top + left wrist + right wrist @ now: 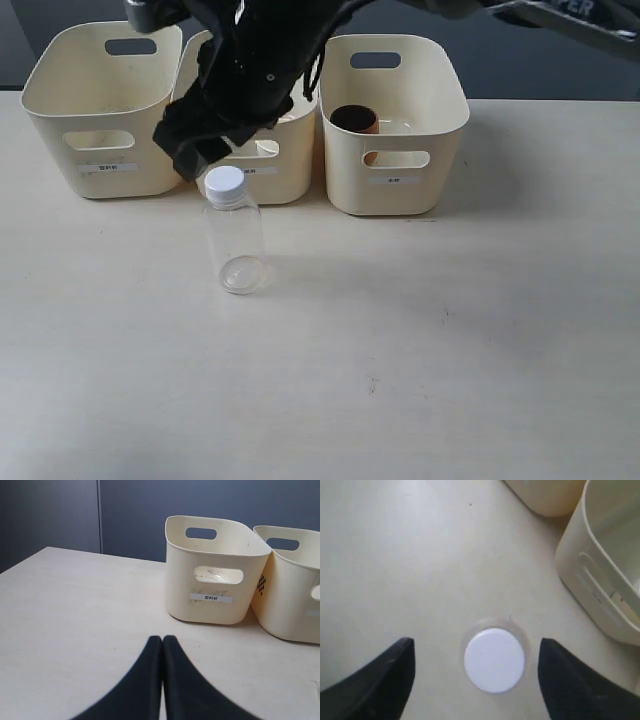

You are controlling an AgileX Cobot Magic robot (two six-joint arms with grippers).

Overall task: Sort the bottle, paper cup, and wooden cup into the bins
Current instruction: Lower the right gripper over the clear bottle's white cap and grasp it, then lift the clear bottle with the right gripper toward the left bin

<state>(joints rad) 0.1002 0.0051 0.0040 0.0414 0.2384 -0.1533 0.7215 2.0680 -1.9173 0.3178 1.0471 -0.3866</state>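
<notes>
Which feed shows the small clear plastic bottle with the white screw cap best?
The exterior view: the bottle stands whole, upright on the table. The right wrist view shows mainly its cap from above; the left wrist view misses it.

Even, soft light across the pale counter (450,350) in the exterior view, bright enough, no hard glare. Faint shadows spread to the right of the bins (395,120) and a dim one trails right of the bottle (233,235). The right hand (195,150) at upper centre reads as a black, detail-less mass. In the left wrist view, sharp bins, soft dark fingertips (150,690) at the bottom edge. Right wrist view is the softest: white cap hazy, bin edges at upper right blurred.
</notes>
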